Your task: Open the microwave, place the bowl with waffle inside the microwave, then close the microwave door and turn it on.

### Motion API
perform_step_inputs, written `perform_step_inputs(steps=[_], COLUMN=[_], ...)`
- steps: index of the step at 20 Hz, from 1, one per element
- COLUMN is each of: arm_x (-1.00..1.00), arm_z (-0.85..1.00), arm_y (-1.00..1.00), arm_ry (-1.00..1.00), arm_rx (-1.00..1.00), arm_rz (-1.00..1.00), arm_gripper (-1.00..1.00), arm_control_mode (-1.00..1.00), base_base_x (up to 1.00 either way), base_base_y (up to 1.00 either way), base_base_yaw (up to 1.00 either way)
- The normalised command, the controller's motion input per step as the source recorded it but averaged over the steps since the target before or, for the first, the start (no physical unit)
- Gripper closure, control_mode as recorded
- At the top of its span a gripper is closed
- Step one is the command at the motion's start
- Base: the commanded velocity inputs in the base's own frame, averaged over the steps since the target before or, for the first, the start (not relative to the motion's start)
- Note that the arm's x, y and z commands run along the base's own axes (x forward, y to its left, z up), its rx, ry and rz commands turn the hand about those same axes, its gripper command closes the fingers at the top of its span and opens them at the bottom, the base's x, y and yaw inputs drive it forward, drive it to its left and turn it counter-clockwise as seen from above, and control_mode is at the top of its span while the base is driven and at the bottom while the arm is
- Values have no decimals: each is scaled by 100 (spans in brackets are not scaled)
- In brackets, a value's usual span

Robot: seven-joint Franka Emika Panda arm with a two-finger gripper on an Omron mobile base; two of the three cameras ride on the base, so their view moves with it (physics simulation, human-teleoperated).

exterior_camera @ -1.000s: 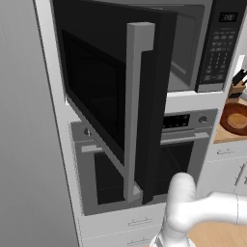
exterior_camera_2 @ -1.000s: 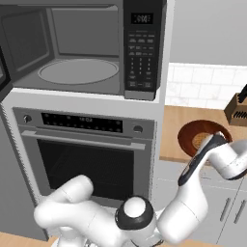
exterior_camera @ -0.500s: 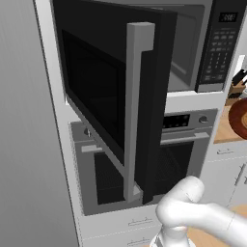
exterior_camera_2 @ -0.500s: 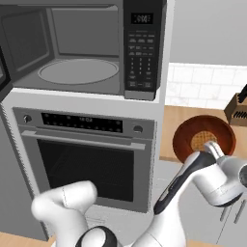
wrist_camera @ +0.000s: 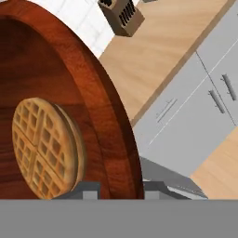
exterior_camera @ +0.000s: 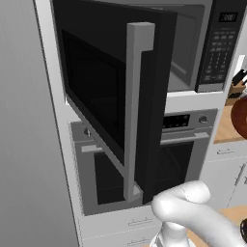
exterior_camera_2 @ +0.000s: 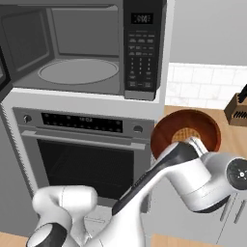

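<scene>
Hand view gives me the gripper (wrist_camera: 115, 188) clamped on the rim of the bowl with waffle (wrist_camera: 100, 107), one finger inside the wall and one outside. I see the waffle (wrist_camera: 44, 146) lying in the bowl beside the inner finger. From the right base view, the bowl (exterior_camera_2: 169, 130) hangs above the wooden counter (exterior_camera_2: 234, 137), right of the microwave (exterior_camera_2: 82, 48) (cavity exposed). Its microwave door (exterior_camera: 111, 96) stands swung open over the oven (exterior_camera: 185, 149).

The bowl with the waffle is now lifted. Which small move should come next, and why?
Probably carry the bowl left and up toward the open microwave. The gripper is closed on the bowl's rim, the waffle lies inside, the door stands open, and the turntable is lying bare.
</scene>
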Motion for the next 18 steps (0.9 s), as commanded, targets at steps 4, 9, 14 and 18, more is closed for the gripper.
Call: perform_step_inputs(steps=[4,9,14,18], arm_x=[-100,-100,-45,29], arm_z=[51,51,43,27], arm_y=[100,100,100,100], arm_ry=[19,5,0,-2], arm_rx=[2,4,1,0], arm_rz=[23,21,10,3], arm_gripper=[100,100,100,100], arm_control_mode=[-100,-100,-100,-100], base_base_x=[0,0,0,0], base_base_y=[0,0,0,0], base_base_yaw=[0,0,0,0])
